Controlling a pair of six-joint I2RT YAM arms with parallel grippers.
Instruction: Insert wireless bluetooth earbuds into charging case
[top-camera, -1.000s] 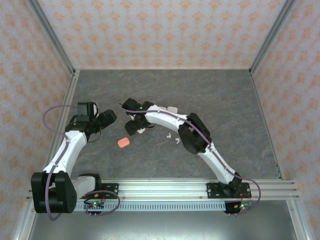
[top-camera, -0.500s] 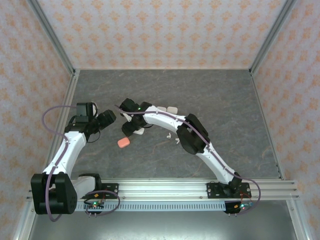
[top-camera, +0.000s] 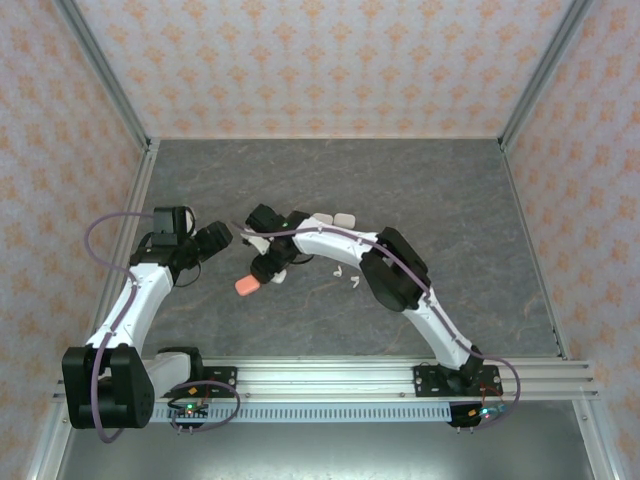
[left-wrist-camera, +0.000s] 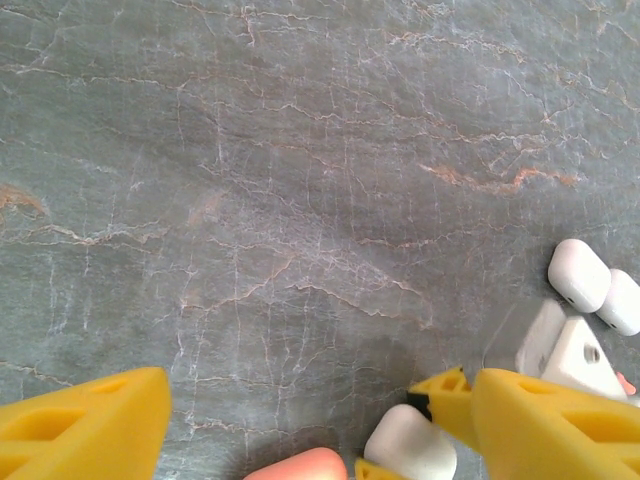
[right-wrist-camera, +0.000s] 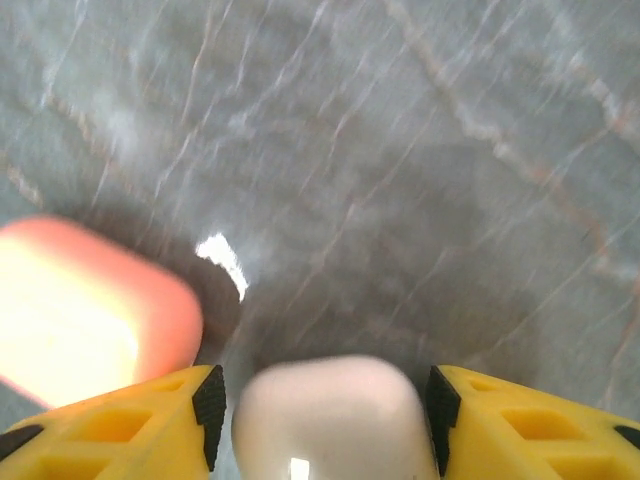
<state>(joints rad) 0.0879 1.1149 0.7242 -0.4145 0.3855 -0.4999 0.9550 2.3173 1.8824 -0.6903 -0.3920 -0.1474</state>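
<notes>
My right gripper (top-camera: 268, 264) (right-wrist-camera: 325, 405) has its jaws on either side of a white charging case (right-wrist-camera: 328, 425) (top-camera: 277, 270) lying on the table. The right pad is against the case and a thin gap shows at the left pad. A salmon-pink case (top-camera: 247, 285) (right-wrist-camera: 85, 305) lies just beside it. Two tiny white earbuds (top-camera: 338, 270) (top-camera: 355, 282) lie on the table to the right, under the right arm. My left gripper (top-camera: 215, 240) (left-wrist-camera: 320, 415) hangs open and empty just left of the cases. In the left wrist view the white case (left-wrist-camera: 410, 445) and pink case (left-wrist-camera: 300, 467) sit ahead of it.
Two more white cases (top-camera: 335, 219) (left-wrist-camera: 578, 275) lie side by side behind the right arm. The grey marbled table (top-camera: 440, 200) is walled on three sides by patterned panels (top-camera: 320, 60). Open floor lies to the right and the back.
The right gripper's jaws have narrowed around the white case, and it has shifted slightly toward the near edge. The left arm has not moved.
</notes>
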